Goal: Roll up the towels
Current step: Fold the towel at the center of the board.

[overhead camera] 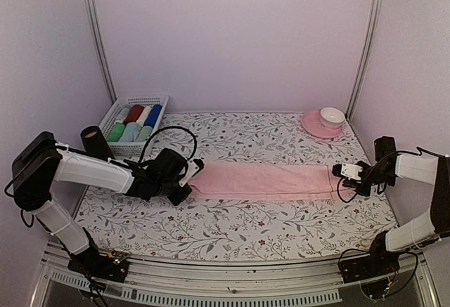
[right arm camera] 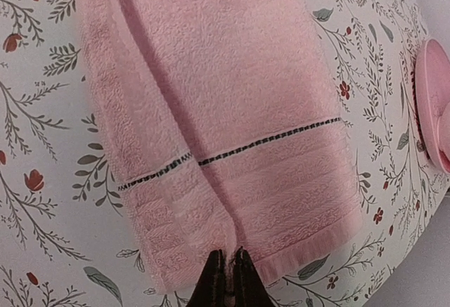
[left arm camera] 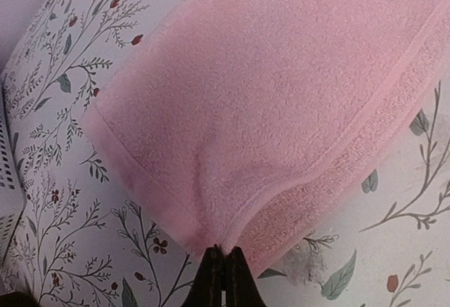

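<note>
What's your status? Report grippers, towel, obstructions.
Left gripper shut on pink towel, left end; right gripper shut on right end. Towel flat, folded lengthwise, not yet rolled. Basket and saucer stand apart from it.

No readable text, label, brand or number anywhere in sight: none on towel (overhead camera: 264,180), tablecloth (overhead camera: 232,228) or basket (overhead camera: 144,98). Arm housings too small and blurred to tell any marking.
</note>
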